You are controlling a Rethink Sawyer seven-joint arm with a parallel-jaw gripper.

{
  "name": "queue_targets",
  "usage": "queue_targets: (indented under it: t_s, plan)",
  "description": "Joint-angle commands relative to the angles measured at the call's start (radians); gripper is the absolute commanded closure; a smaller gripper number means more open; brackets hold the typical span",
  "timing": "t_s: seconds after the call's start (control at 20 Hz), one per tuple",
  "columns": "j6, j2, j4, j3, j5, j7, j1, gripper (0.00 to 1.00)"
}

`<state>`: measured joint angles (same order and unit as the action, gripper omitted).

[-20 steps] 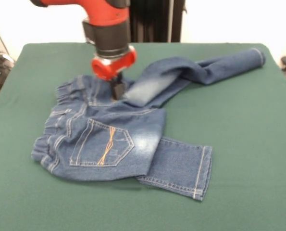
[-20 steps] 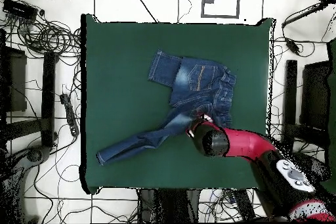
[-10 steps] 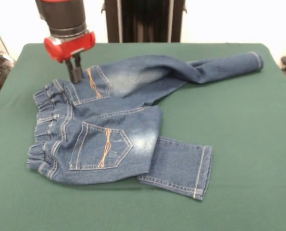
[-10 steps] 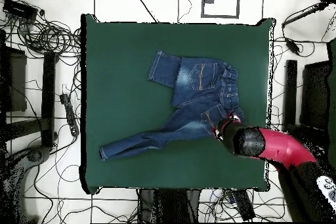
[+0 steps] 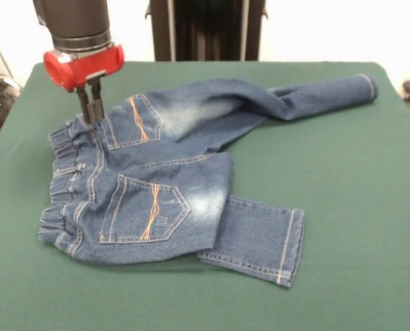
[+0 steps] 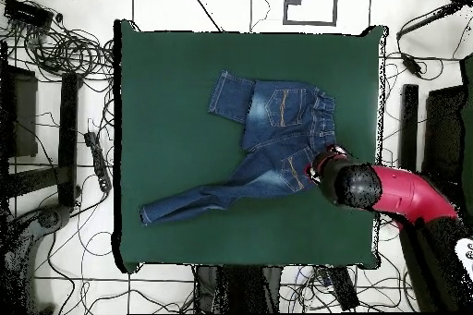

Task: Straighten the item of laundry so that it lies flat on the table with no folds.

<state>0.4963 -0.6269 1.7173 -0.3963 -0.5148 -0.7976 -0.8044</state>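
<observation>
jeans (image 5: 170,172) lie mid-worktop (image 5: 356,172), one leg stretched toward 2 o'clock, the other folded under at 5. gripper (image 5: 91,110) at 10 o'clock on the waistband, fingers together, holding nothing. risk: the pinch slips and the waistband bunches. cables (image 6: 65,48) lie off the worktop; nothing blocks.

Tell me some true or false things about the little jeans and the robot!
1. The jeans lie on a green table. True.
2. Both legs lie straight, side by side. False: one stretches away, the other is tucked under the seat.
3. The gripper is at the waistband. True.
4. The pocket stitching is purple. False: it is orange.
5. The jeans hang off the table's edge. False: they lie wholly on it.
</observation>
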Motion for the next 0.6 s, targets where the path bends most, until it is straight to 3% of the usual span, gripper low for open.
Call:
queue_targets:
  t_s: [0.05,0.35,0.6]
  plan:
    - [0.079,0.017,-0.018,-0.114,-0.042,0.099,0.028,1.00]
    - [-0.004,-0.010,0.098,-0.036,-0.062,-0.076,0.092,1.00]
    - [-0.008,0.006,0.108,0.014,-0.056,-0.168,0.168,1.00]
